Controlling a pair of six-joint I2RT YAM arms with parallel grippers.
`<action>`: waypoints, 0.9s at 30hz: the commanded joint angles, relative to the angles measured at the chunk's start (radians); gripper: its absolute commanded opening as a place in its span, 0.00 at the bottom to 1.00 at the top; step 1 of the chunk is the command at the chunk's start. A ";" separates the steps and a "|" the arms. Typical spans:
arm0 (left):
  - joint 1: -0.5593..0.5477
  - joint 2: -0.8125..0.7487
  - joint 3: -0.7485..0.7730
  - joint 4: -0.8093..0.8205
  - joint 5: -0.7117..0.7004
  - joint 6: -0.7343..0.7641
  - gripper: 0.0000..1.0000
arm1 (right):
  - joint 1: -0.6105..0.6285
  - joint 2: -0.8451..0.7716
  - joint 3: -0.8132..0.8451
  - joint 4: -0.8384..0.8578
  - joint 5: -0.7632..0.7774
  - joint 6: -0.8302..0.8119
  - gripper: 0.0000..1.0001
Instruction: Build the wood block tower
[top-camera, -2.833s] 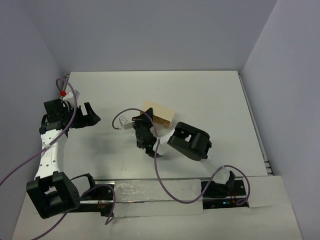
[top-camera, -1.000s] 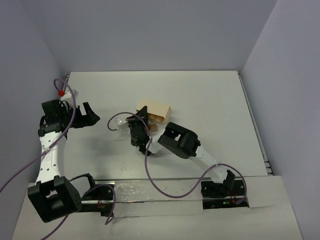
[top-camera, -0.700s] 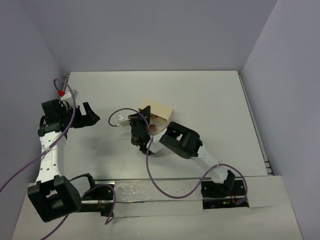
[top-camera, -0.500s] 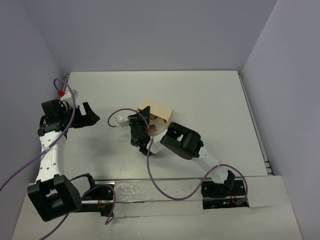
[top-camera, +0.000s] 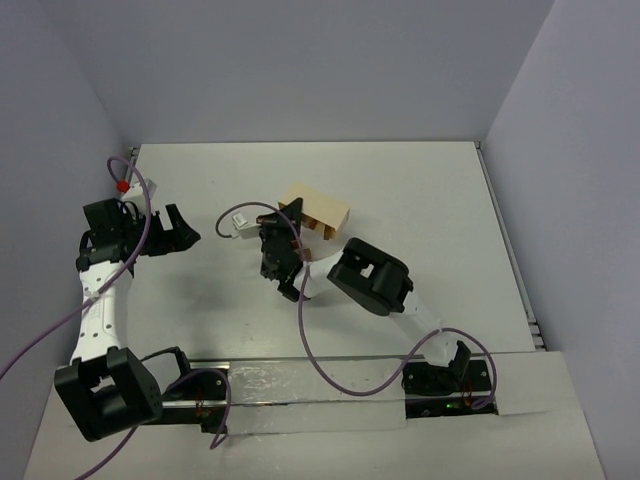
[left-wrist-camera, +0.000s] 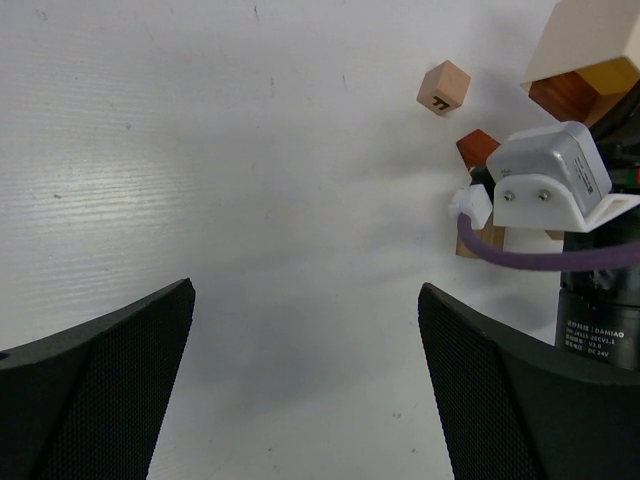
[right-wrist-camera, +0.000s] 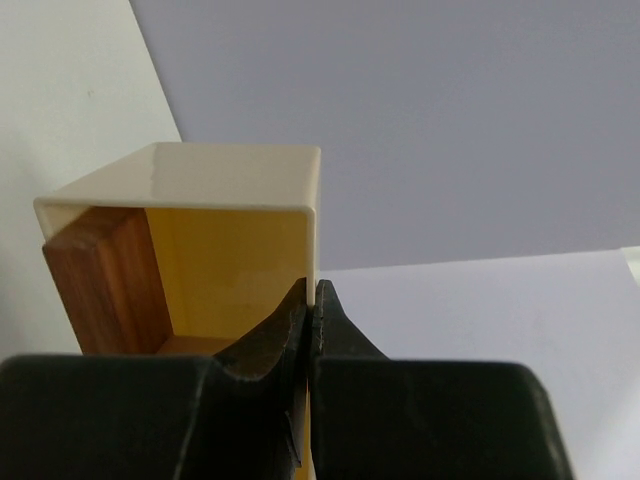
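My right gripper (right-wrist-camera: 314, 292) is shut on the thin side wall of the pale wooden tray (right-wrist-camera: 235, 175) and holds it tipped up, open side toward the camera. A reddish-brown block (right-wrist-camera: 105, 285) leans inside it. From above, the right gripper (top-camera: 297, 222) meets the tray (top-camera: 318, 207) at mid-table. In the left wrist view the tray (left-wrist-camera: 590, 35) hangs at the top right with a reddish-brown block (left-wrist-camera: 562, 93) in its mouth. A tan cube (left-wrist-camera: 443, 88) and a reddish block (left-wrist-camera: 478, 147) lie loose on the table. No tower shows. My left gripper (left-wrist-camera: 305, 288) is open and empty.
The left gripper (top-camera: 183, 231) hovers at the table's left side, well apart from the tray. A purple cable (top-camera: 310, 340) loops from the right arm across the near table. Grey walls close in the table's left, back and right sides.
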 joint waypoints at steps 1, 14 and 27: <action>0.007 0.006 0.021 0.014 0.030 0.002 0.99 | -0.055 0.011 0.126 0.471 0.044 -0.055 0.00; 0.008 0.012 0.025 0.019 0.028 0.005 0.99 | 0.036 -0.066 -0.035 0.453 -0.005 0.034 0.00; 0.009 0.000 0.006 0.030 0.034 0.012 0.99 | -0.127 -0.325 -0.056 -0.066 0.108 0.505 0.00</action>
